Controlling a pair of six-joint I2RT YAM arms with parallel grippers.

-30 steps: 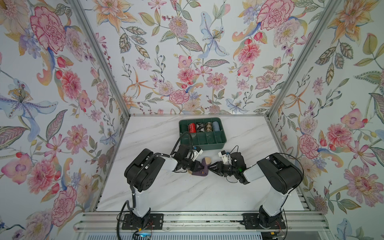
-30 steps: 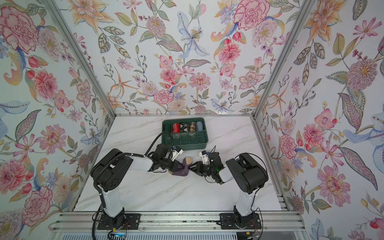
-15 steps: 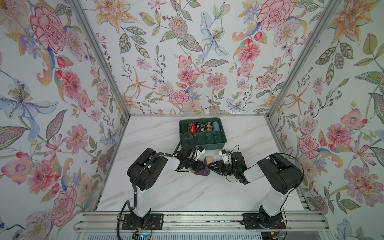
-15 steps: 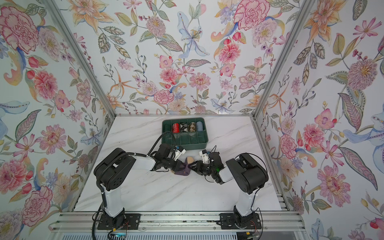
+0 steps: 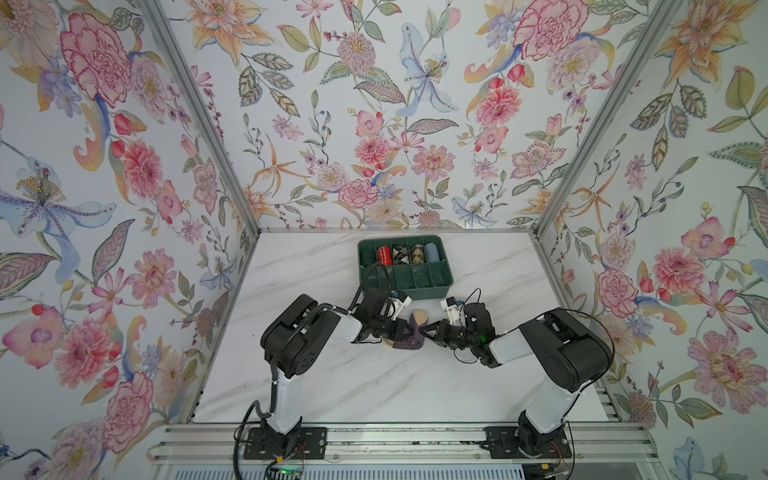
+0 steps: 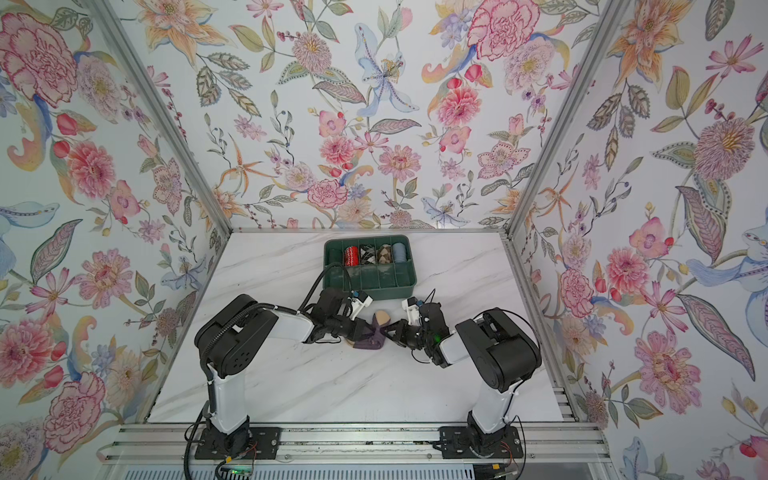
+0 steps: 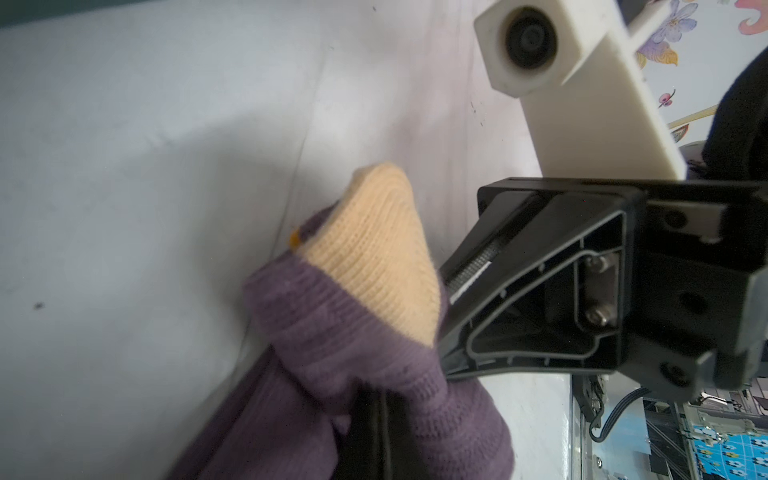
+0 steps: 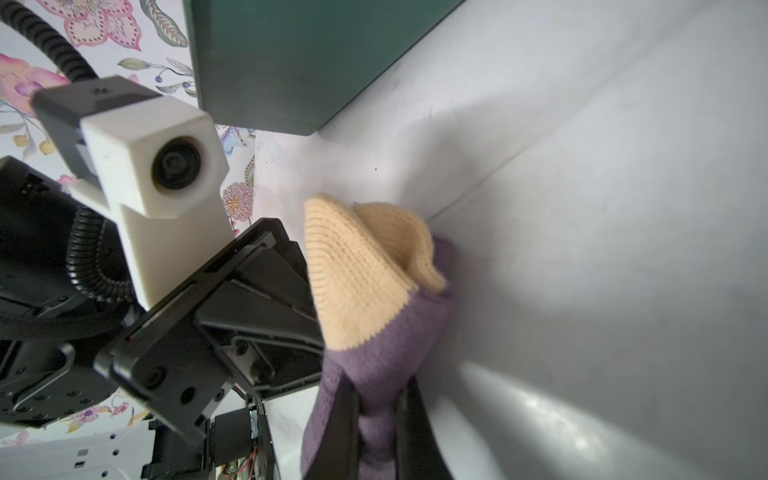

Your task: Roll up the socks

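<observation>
Right tool (image 5: 428, 331) newly tight, two socks (image 5: 412, 337)

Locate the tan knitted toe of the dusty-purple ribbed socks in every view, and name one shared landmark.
In a top view: tan knitted toe of the dusty-purple ribbed socks, mid-table, between left gripper and right gripper.
In a top view: same spot, below the dark-green plastic tray.
Left wrist view: centre.
Right wrist view: centre.
Shared landmark: white marble table.
</observation>
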